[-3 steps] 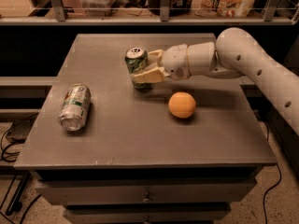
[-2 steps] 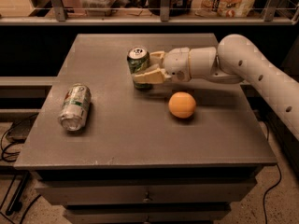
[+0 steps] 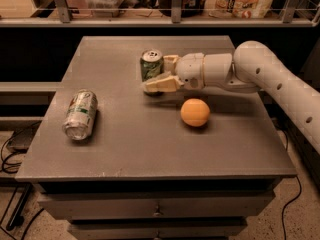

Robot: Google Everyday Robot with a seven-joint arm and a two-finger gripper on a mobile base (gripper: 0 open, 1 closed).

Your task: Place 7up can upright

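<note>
Two cans, one ball and one claw share the grey bench. The first can, the 7up can, stands upright on its base in the far half of the bench, nearer the far edge than the front one and a little left of the middle of that edge, its silver top with the pull tab facing up. The gripper is opening around it from the right: one pale finger lies across the lower front of the can, the other sits behind its upper right side, and the green body fills the gap between them. The single white arm reaches in over the right edge and runs roughly level above the bench top towards the can. The second can, a silver-white can with green and red print, lies on its side close to the left edge, about halfway between the far left and front left corners, one round end turned towards the front edge. The one orange ball rests near the middle of the bench, just in front of the arm's wrist, apart from both cans. Under the front edge, a drawer front shows one small handle.
</note>
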